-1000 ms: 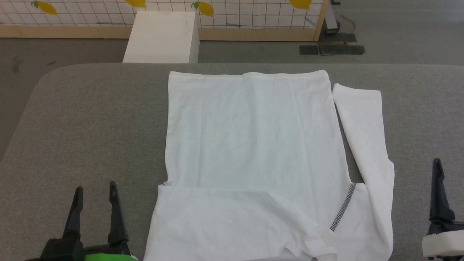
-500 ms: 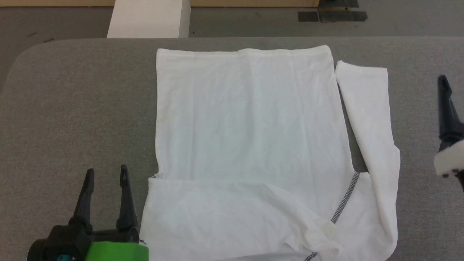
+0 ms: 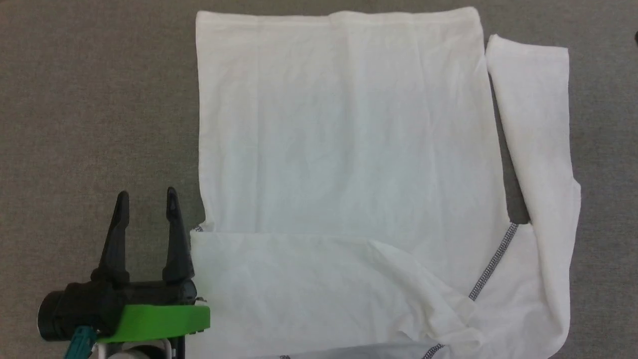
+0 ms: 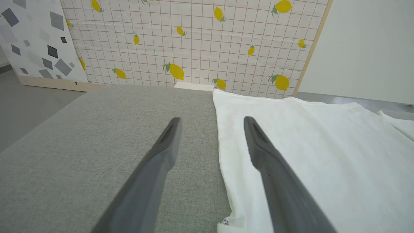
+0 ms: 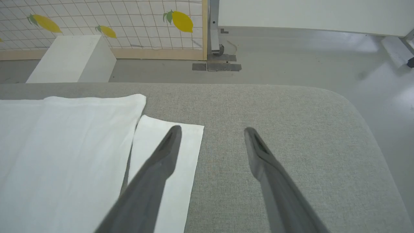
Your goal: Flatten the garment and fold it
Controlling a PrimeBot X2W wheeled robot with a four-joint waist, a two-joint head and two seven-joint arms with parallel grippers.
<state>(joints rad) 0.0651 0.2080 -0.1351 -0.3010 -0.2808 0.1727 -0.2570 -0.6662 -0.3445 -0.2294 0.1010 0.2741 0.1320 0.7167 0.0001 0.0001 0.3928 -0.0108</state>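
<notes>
The white garment (image 3: 344,129) lies spread flat on the grey table (image 3: 89,99). One sleeve is folded across its near part, and the other sleeve (image 3: 541,134) lies alongside its right edge. Grey zigzag stitching (image 3: 493,262) shows near the right shoulder. My left gripper (image 3: 146,193) is open just left of the garment's left edge. In the left wrist view the left gripper (image 4: 210,119) straddles that edge, one finger over the garment (image 4: 307,145) and one over bare table. My right gripper (image 5: 212,129) is open and holds nothing. Its left finger is over the sleeve cuff (image 5: 171,145) and its right finger over the table.
A white box (image 5: 64,58) stands on the floor beyond the table's far edge. Behind it is a lemon-patterned grid screen (image 4: 194,42). The table's rounded far right corner (image 5: 349,100) drops to the grey floor. Bare table lies on both sides of the garment.
The head camera has tilted down and closer, so the garment looks larger. My right gripper has moved forward along the right side, out past the picture's edge. My left gripper has edged toward the garment's edge.
</notes>
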